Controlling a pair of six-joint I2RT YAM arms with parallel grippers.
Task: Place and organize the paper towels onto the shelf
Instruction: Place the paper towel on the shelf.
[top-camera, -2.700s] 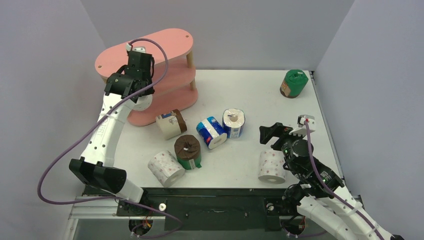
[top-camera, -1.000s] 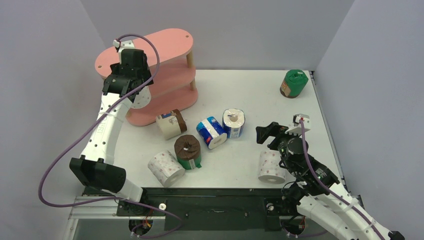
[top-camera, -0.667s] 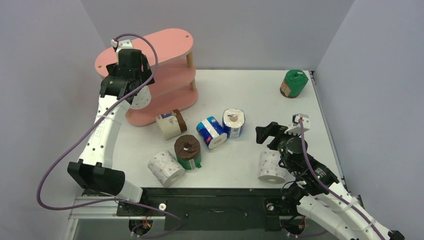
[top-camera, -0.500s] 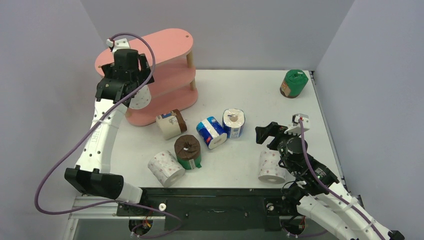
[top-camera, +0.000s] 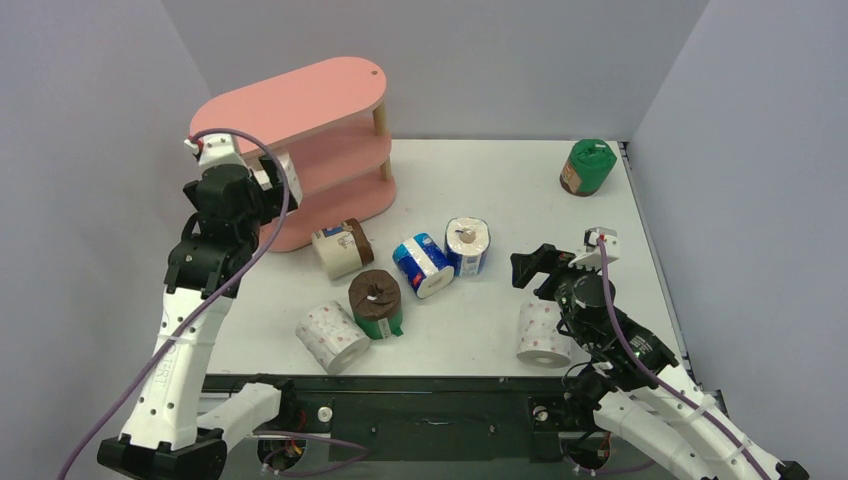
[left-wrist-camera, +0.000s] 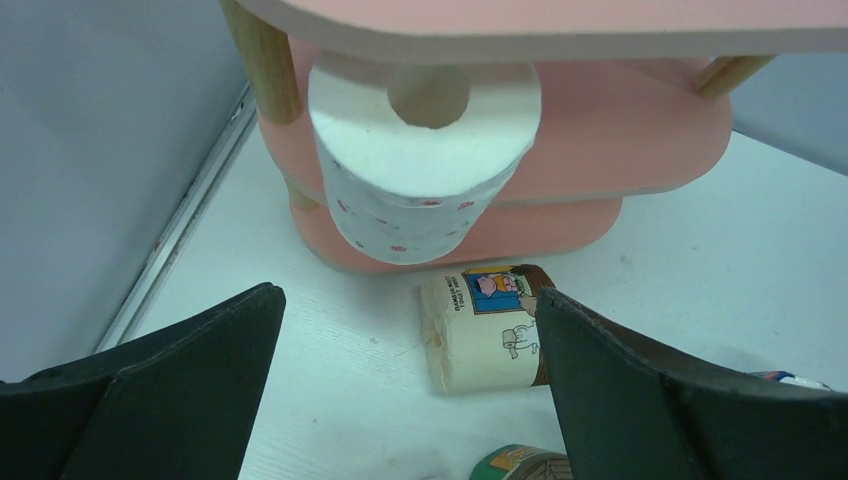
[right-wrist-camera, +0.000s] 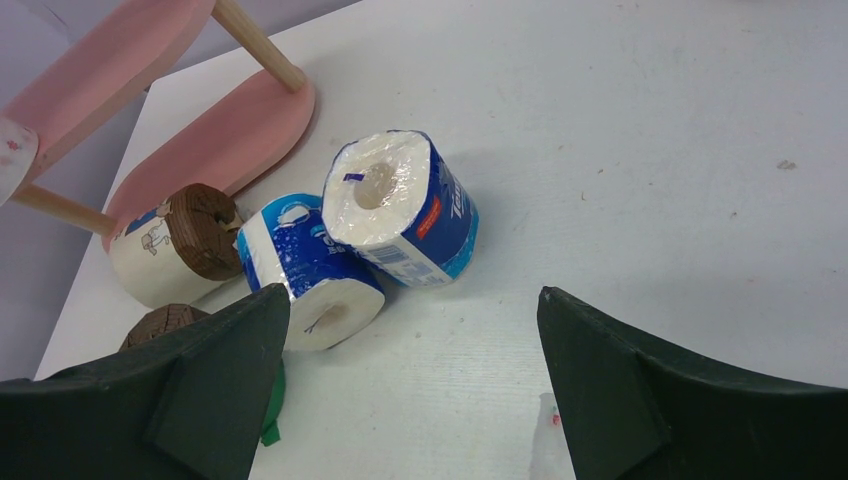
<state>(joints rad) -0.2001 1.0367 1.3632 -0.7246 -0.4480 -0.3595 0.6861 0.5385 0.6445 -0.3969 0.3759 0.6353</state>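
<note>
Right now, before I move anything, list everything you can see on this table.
Shelf: one, pink, wooden posts, far left.
Dotted rolls: three, white with pink dots; one on the shelf's middle tier, two on the table near the front.
Blue-and-white rolls: two, centre, touching.
Beige roll: one, beside the shelf.
Brown roll: one, brown and green, front centre.
Green roll: one, far right corner.
Table: one, white.
Left pincer: one, black, open, facing the shelved roll.
Right pincer: one, black, open, over the table's right side.

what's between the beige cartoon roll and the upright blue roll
Between the beige roll and the upright blue roll lies the other blue-and-white roll, on its side; top view shows it.
</note>
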